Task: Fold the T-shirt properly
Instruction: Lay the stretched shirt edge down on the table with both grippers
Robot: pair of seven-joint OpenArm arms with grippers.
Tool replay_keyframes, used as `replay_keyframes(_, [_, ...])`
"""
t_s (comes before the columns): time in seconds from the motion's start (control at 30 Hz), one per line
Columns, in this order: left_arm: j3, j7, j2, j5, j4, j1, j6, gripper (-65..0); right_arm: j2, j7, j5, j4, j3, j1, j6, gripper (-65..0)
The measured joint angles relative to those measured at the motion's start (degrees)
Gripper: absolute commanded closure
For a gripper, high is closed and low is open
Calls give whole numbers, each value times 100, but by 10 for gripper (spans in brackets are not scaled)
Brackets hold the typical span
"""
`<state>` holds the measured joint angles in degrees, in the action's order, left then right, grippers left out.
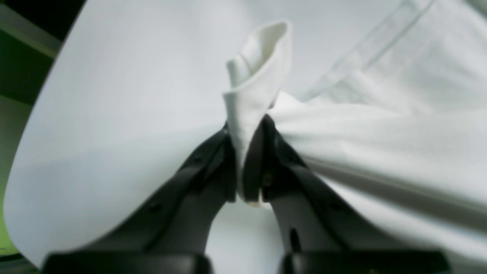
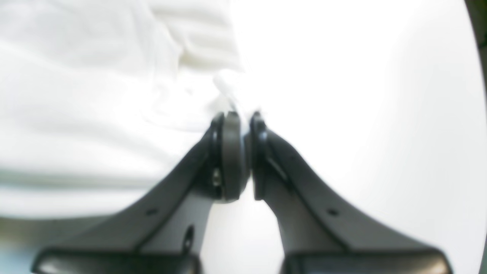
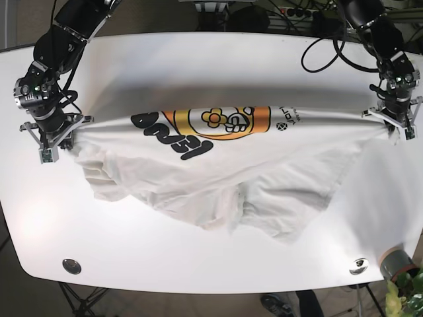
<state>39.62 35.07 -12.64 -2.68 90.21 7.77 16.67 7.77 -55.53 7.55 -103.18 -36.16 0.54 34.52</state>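
This looks like a robotics lab. A wide white bench (image 3: 198,59) with rounded corners stands on a tripod-like stand (image 3: 79,300); black cables (image 3: 324,53) loop over its far edge, a power strip (image 3: 301,11) lies behind, and two round metal fittings (image 3: 71,266) sit in its near edge.

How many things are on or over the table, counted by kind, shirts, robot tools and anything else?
White T-shirt: 1, stretched between the two tools.
Robot tools: 2, left tool and right tool, each shut on a shirt edge.
Round metal fittings in the white table: 2, near the front corners.
Total: 5
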Motion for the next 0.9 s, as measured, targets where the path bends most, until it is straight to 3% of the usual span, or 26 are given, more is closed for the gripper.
replay_keyframes(0.23, [-31, 2, 2, 22, 0, 439, -7, 0, -63, 20, -2, 0, -2, 446, -4, -21])
replay_keyframes(0.43, [-35, -22, -17, 26, -70, 472, -15, 0, -317, 22, -48, 0, -83, 721, -11, -49])
replay_keyframes(0.6, [-76, -44, -26, 33, -551, 437, -35, 0, -385, 17, -136, 0, -142, 892, -105, -227])
replay_keyframes(0.67, [-210, -85, -39, 87, -675, 396, -81, 0, -426, 15, -160, 0, -168, 951, -107, -328])
replay_keyframes(0.8, [-474, -44, -271, 79, -739, 280, -50, 0, -444, 17, -116, -61, -162, 1067, -107, -439])
replay_keyframes(0.9, [-452, -101, -299, 26, -723, 258, -57, 0, -494, 13, -136, -365, -177, 1126, -105, -485])
